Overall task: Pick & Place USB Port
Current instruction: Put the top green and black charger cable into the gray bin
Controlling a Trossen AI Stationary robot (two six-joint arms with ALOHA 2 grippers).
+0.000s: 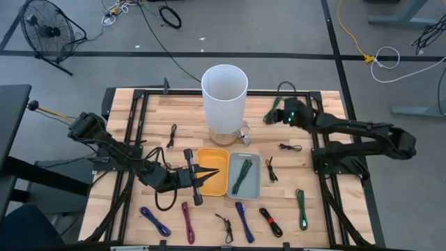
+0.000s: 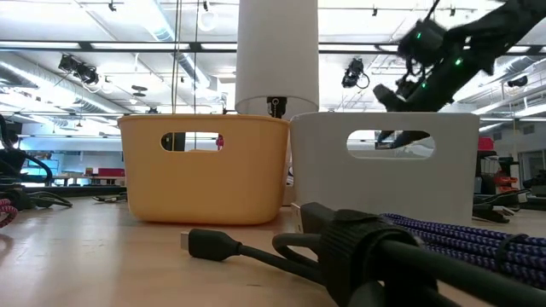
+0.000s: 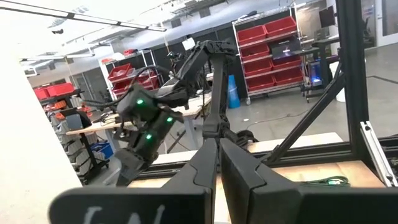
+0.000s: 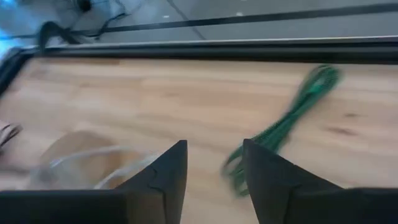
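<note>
My left gripper is shut and holds nothing; it hovers over the yellow bin, pointing toward the table's right. A grey bin beside it has a green cable lying inside. My right gripper is open and raised above the table's far right part. In the right wrist view its fingers stand above a loose green cable lying flat on the wood. That cable lies just beyond the gripper, toward the far edge.
A tall white cylinder stands behind the bins. Several coiled cables lie along the near edge: blue, magenta, black, red-and-black, green. Small black cables lie to the right of the bins. Black frame rails border the table.
</note>
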